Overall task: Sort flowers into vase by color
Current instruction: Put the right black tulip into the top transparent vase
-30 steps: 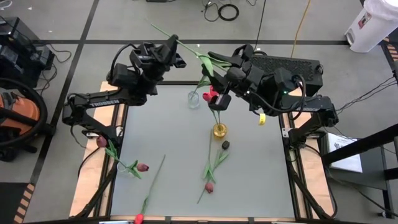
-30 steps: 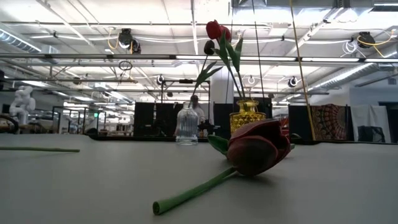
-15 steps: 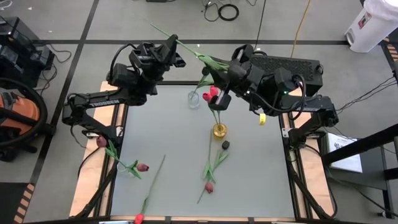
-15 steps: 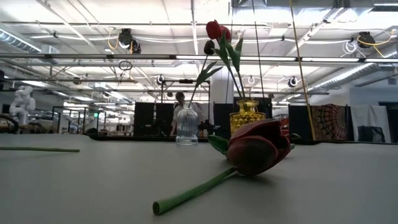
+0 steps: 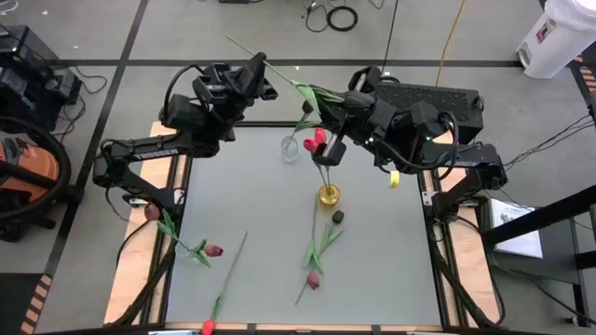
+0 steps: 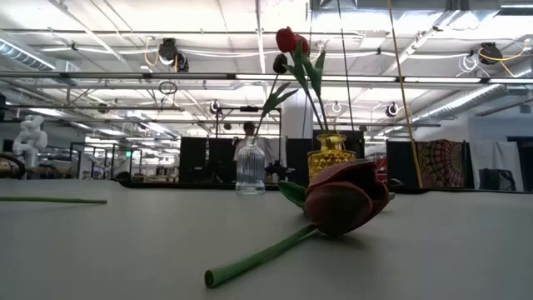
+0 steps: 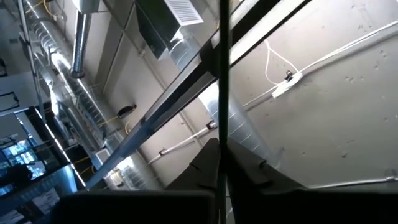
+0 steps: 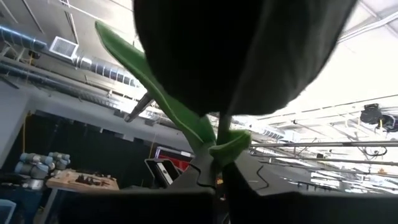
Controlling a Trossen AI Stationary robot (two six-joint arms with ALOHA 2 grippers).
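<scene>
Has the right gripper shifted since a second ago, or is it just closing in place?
Just closing in place. In the high view the right gripper has stayed where it was and is now shut on the flower stem.

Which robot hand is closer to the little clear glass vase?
The right gripper, high above the table, gripping a tulip stem. The left gripper holds the same stem's other end, farther off.
</scene>
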